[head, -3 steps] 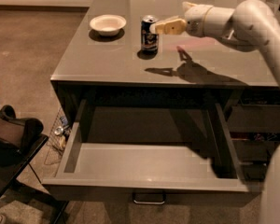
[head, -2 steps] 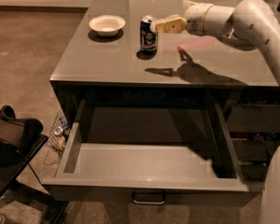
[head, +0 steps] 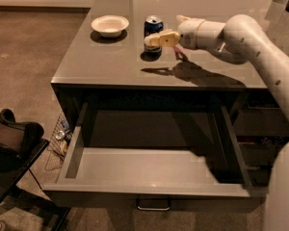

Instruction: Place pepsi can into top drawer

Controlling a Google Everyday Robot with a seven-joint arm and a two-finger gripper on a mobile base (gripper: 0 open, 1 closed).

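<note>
Since a second ago the pincer has slid left from beside the pepsi can and now lies across its near side, at about mid-height. It has not clamped on yet. The can has stayed upright on the tabletop, nearer the front edge, just right of the white bowl. The top drawer remains pulled fully open below. The can is probably light, with thin, smooth walls that dent under a hard squeeze and may slip. A moderate hold around the middle of its body looks safest.
</note>
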